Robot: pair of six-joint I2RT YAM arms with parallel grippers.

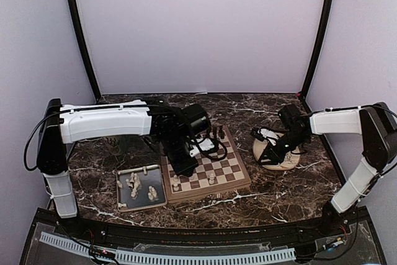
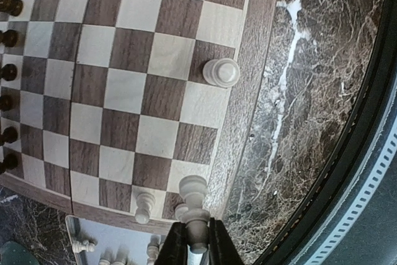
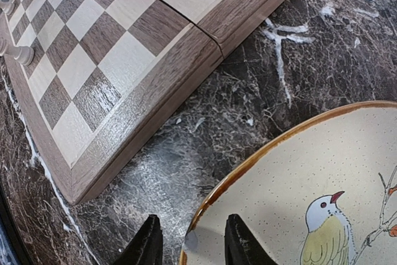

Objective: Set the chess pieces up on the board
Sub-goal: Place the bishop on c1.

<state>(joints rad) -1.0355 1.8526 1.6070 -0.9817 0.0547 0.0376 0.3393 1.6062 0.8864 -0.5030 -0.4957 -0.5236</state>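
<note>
Over the near-left corner of the board (image 1: 217, 169), the left claw (image 2: 198, 247) is pinched tight on a cream piece (image 2: 193, 200), with a finger pressed in on each side of it. Honestly can't tell from the wrist cam whether its base is down on the square or just above it. Right next to it a cream pawn (image 2: 144, 206) stands on the edge row, and a second piece (image 2: 221, 72), also cream, stands further along that same side of the board. The dark pieces (image 2: 8, 38) are lined up along the opposite edge.

The board itself sits about mid-table (image 1: 279, 193). Just beside it on the left is the tray (image 1: 142, 203), with a bunch of spare pieces (image 1: 135, 184), all cream, lying loose in it.

The right claw (image 3: 192, 243) has its fingers spread apart and nothing gripped. It hangs right over the rim of the plate (image 3: 279, 172), the one with the bird painted on it. That plate sits off to the right of the board, not touching it.
</note>
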